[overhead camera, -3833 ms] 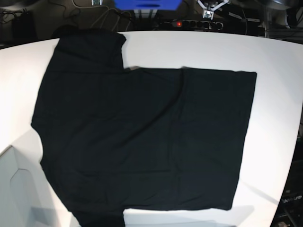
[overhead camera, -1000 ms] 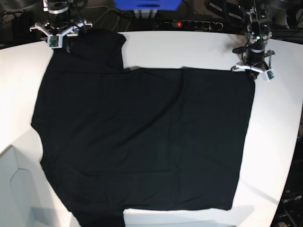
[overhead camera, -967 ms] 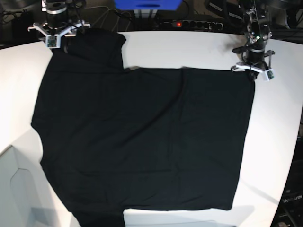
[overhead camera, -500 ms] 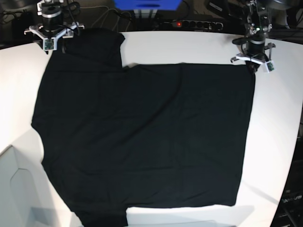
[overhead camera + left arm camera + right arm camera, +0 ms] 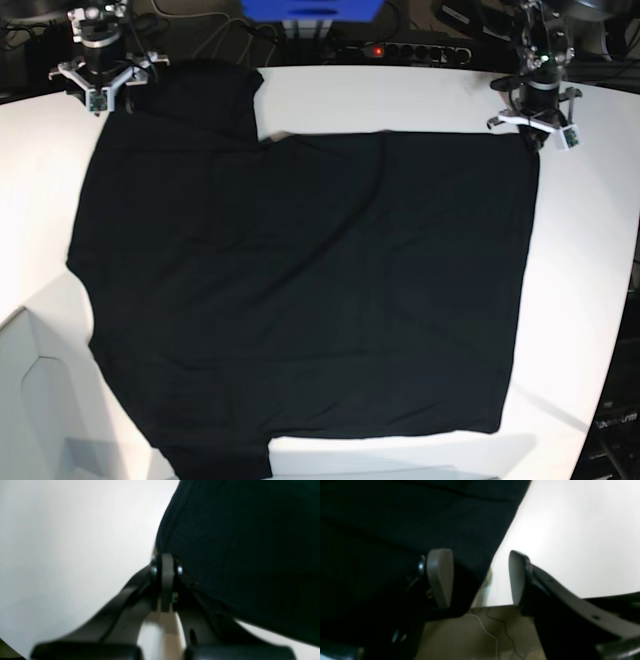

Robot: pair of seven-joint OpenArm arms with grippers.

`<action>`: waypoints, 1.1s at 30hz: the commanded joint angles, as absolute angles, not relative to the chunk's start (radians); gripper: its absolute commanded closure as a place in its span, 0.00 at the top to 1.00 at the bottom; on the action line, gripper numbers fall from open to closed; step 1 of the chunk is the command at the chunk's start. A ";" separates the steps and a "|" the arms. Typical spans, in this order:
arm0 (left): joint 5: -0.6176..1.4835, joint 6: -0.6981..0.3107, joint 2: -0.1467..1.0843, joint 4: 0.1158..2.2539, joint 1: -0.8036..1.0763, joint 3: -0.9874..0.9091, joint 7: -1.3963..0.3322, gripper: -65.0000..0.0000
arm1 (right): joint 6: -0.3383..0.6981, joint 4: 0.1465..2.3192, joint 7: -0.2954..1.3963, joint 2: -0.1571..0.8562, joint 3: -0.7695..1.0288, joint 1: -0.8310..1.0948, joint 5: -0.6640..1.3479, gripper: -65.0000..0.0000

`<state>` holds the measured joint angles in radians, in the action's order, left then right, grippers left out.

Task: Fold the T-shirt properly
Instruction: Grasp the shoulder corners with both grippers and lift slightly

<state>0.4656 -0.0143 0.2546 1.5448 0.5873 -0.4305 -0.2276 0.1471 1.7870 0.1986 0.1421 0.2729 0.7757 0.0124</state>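
Now your left tool [image 5: 165, 562] is clamped on the large plain black cloth T-shirt [image 5: 300, 300] corner, while your right tool [image 5: 475, 577] stands apart over its sleeve edge.

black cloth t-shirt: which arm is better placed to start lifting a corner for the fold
The left: its tool is shut on the black cloth T-shirt corner. The right tool stands open, straddling the sleeve edge without gripping.

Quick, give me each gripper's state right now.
Left gripper: jaws closed on the T-shirt edge.
Right gripper: jaws open, straddling the shirt's edge, gripping nothing.
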 commanded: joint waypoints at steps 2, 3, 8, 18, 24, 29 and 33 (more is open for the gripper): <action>0.464 -0.007 0.259 1.546 0.604 -0.433 -0.274 0.00 | 0.160 1.797 0.191 0.136 0.278 0.768 0.013 0.55; 0.464 -0.007 0.259 1.546 0.605 -0.433 -0.274 0.00 | 0.162 1.797 0.216 0.136 0.278 0.762 0.013 0.55; 0.464 -0.007 0.260 1.546 0.618 -0.433 -0.274 0.00 | 0.165 1.797 0.351 0.136 0.278 0.719 0.013 0.55; 0.464 -0.007 0.255 1.546 0.618 -0.473 -0.274 0.00 | 0.409 1.799 0.380 0.134 0.292 0.713 0.013 0.34; 0.464 -0.007 0.257 1.546 0.618 -0.483 -0.274 0.00 | 0.475 1.802 0.380 0.085 0.367 0.708 0.013 0.01; 0.464 -0.007 0.257 1.546 0.618 -0.483 -0.274 0.00 | 0.475 1.807 0.380 0.091 0.374 0.708 0.013 0.00; 0.464 -0.007 0.257 1.547 0.618 -0.483 -0.274 0.00 | 0.475 1.854 0.380 0.088 0.395 0.708 0.013 0.00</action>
